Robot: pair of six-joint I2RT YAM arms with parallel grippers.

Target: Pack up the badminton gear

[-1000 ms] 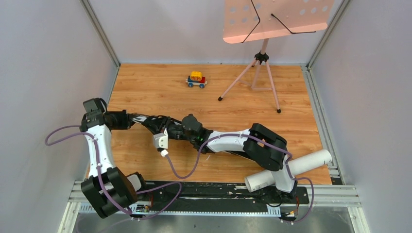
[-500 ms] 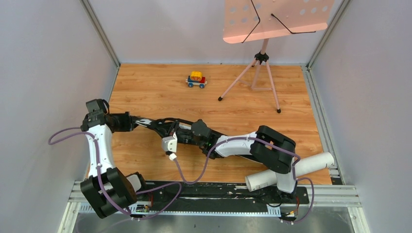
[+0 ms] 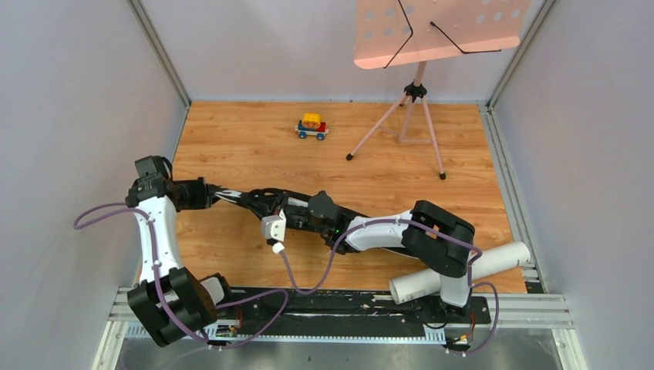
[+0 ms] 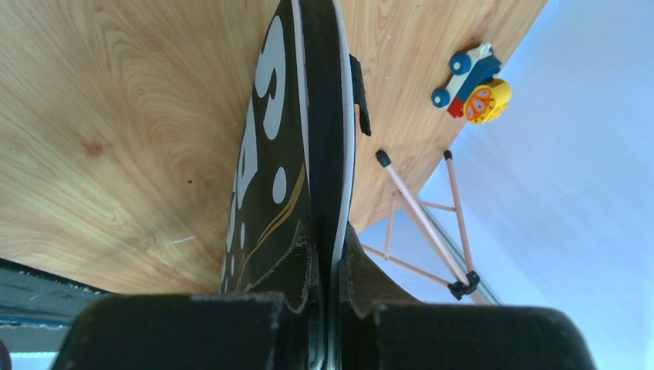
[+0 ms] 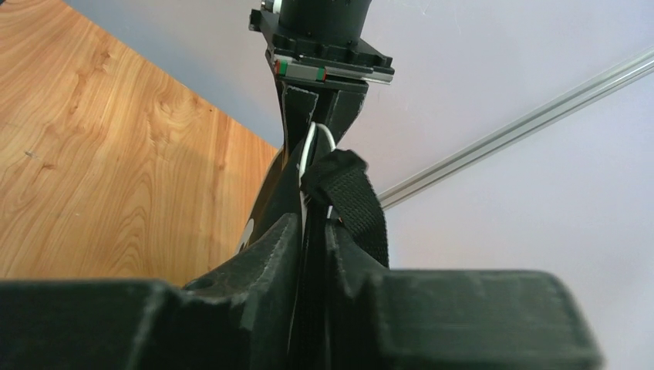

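**Two robot arms hold a long black bag between them**

Seen from above, a black bag (image 3: 245,197) stretches across the middle left of the frame, over a wooden table (image 3: 370,177). The left gripper (image 3: 217,193) is pinched shut on the bag's left-hand end. The right gripper (image 3: 274,204) is clamped on the bag a little further right. One arm comes in from the lower left corner, the other from the lower right.

The left wrist camera shows the bag edge-on, rising from bottom centre to the top of the frame, with white lettering (image 4: 268,73) on its side. The jaws are tight on its thin edge.

In the right wrist camera the jaws are closed on the bag's edge, with a black strap (image 5: 355,193) looping just to their right.

A white tube (image 3: 493,258) lies at the lower right of the overhead view, partly under the right arm and well apart from the bag. A toy car (image 3: 312,127) sits at upper centre, and a pink music stand (image 3: 439,31) at upper right.
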